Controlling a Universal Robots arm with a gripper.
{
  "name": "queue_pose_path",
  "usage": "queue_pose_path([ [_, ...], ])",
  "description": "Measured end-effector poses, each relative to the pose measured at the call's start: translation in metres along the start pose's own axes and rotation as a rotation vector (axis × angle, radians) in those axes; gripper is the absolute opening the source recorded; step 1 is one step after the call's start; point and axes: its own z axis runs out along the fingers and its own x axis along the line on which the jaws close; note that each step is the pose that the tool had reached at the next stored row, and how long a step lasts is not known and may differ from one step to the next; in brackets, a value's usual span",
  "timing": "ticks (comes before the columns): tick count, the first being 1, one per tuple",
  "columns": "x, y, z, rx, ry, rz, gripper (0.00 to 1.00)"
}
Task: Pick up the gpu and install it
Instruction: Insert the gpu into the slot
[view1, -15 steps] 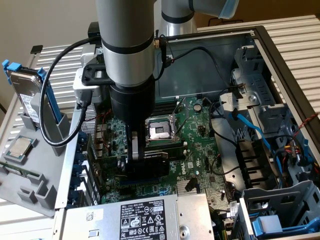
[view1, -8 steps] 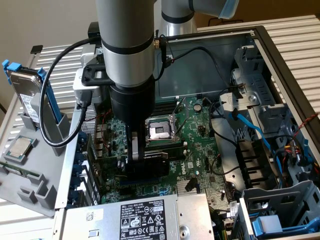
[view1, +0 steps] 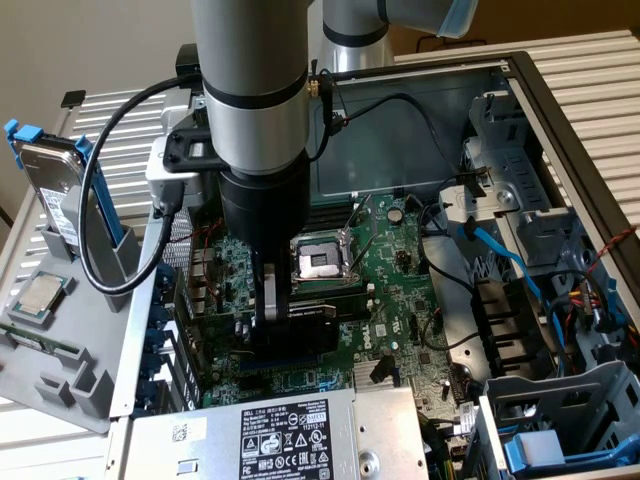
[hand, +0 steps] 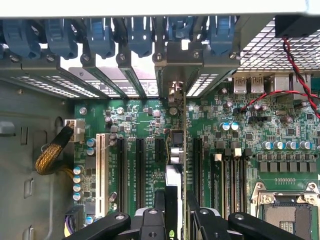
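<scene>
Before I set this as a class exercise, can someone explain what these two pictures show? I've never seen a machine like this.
It is a robot arm working inside an open computer case. One picture looks on from outside; the other comes from a camera on the arm's wrist, looking down past its tool. The tool is closed on the gpu, a small card held edge-on above the slots of the green motherboard. The gpu's bracket end sits near the case's rear slot openings. On the exterior view's left, a grey rack holds spare parts.

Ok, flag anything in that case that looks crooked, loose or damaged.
Nothing stands out. The claw holds the gpu edge-on and square over the motherboard, its bracket lined up with the rear slot openings. Cables lie loose beside the board, but nothing looks damaged.
</scene>
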Motion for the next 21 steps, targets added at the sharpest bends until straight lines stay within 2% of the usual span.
queue_pose_path([
  [21,0.0,0.0011,0.0,0.0001,-0.0002,-0.007,0.27],
])
